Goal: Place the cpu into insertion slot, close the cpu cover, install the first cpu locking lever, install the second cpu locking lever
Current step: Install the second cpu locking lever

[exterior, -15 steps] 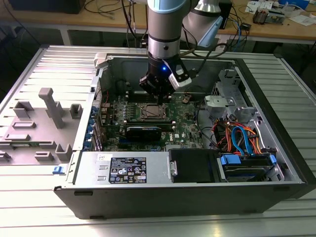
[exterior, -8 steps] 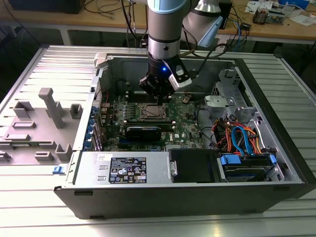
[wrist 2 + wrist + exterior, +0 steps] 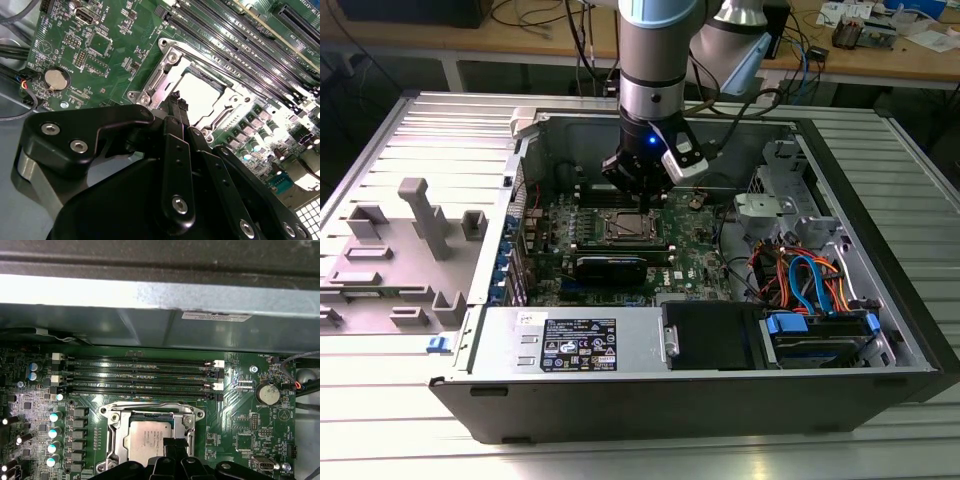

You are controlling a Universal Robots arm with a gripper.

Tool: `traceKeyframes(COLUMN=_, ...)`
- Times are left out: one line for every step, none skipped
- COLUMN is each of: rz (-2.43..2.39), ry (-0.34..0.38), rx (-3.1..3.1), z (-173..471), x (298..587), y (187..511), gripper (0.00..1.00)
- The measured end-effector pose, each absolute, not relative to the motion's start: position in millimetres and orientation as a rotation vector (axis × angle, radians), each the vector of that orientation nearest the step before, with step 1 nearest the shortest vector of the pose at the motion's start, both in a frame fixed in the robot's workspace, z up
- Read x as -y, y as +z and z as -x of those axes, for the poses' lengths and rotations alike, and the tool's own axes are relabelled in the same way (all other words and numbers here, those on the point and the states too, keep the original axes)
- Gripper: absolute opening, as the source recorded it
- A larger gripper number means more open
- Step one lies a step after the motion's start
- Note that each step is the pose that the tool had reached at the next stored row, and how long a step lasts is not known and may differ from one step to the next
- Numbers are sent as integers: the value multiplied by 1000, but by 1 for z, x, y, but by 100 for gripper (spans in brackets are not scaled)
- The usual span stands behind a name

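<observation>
In the second wrist view, my end effector (image 3: 178, 101) is closest to the camera, its black fingers pressed together with nothing between them, the tips just above the edge of the cpu cover (image 3: 150, 85). Under it the cpu (image 3: 200, 95) lies flat inside the insertion slot (image 3: 220, 118), and the cover is down around it. Farther behind, long memory slots (image 3: 240, 35) run across the green board (image 3: 85, 55).
</observation>
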State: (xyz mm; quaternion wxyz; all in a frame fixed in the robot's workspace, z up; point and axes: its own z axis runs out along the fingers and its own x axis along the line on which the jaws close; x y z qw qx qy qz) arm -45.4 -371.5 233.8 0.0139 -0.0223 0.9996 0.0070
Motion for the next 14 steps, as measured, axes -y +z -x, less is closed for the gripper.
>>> traceKeyframes(rz=70, ry=22, rx=-3113, z=45, x=372, y=234, gripper=11)
traceKeyframes(rz=70, ry=22, rx=-3113, z=46, x=372, y=234, gripper=11)
traceKeyframes(rz=69, ry=22, rx=-3113, z=46, x=372, y=234, gripper=11)
traceKeyframes(rz=69, ry=22, rx=-3113, z=46, x=373, y=234, gripper=11)
traceKeyframes(rz=69, ry=22, rx=-3113, z=46, x=374, y=234, gripper=11)
traceKeyframes(rz=70, ry=22, rx=-3113, z=46, x=376, y=234, gripper=11)
traceKeyframes(rz=70, ry=24, rx=-3113, z=46, x=378, y=234, gripper=11)
traceKeyframes(rz=69, ry=26, rx=-3113, z=46, x=379, y=234, gripper=11)
traceKeyframes(rz=69, ry=29, rx=-3113, z=46, x=380, y=234, gripper=11)
traceKeyframes(rz=69, ry=37, rx=-3113, z=46, x=381, y=234, gripper=11)
traceKeyframes(rz=69, ry=46, rx=-3112, z=46, x=381, y=235, gripper=11)
traceKeyframes(rz=69, ry=49, rx=-3112, z=47, x=381, y=236, gripper=11)
traceKeyframes(rz=69, ry=52, rx=-3111, z=47, x=381, y=238, gripper=11)
traceKeyframes(rz=69, ry=53, rx=-3111, z=47, x=381, y=239, gripper=11)
